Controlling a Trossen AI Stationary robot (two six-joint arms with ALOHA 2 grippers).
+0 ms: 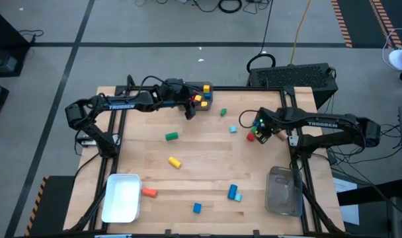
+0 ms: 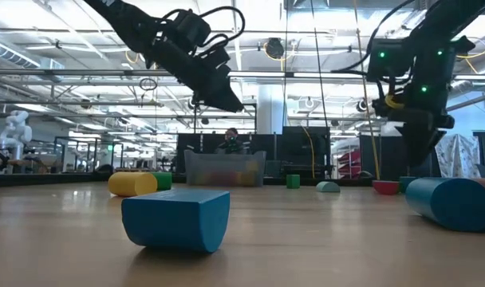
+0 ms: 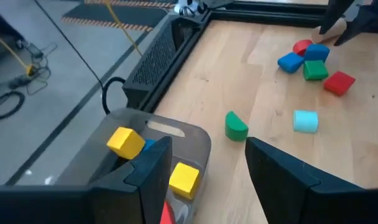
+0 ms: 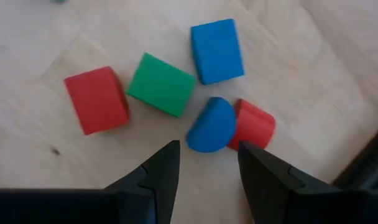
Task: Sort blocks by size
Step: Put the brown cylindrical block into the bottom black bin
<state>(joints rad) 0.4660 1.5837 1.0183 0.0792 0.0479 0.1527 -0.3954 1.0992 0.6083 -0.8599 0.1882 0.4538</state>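
Observation:
A cluster of blocks lies at the table's right: a red cube (image 4: 97,99), a green block (image 4: 161,84), a blue block (image 4: 217,50), a blue half-round (image 4: 207,124) and a red half-round (image 4: 256,124). My right gripper (image 4: 209,155) hangs open just above them, pointing steeply down, its fingertips short of the blue half-round. My left gripper (image 3: 207,155) stands open and holds nothing, raised beside the grey bin (image 3: 198,140) at the far middle. That bin holds yellow blocks (image 3: 125,142) and a red and a blue one. Other blocks lie scattered on the table.
A white tray (image 1: 121,197) stands at the near left and a clear bin (image 1: 283,192) at the near right. Loose on the wood lie a green block (image 1: 171,136), a yellow one (image 1: 174,161), an orange one (image 1: 149,192), blue ones (image 1: 232,191) and a cyan one (image 1: 233,129).

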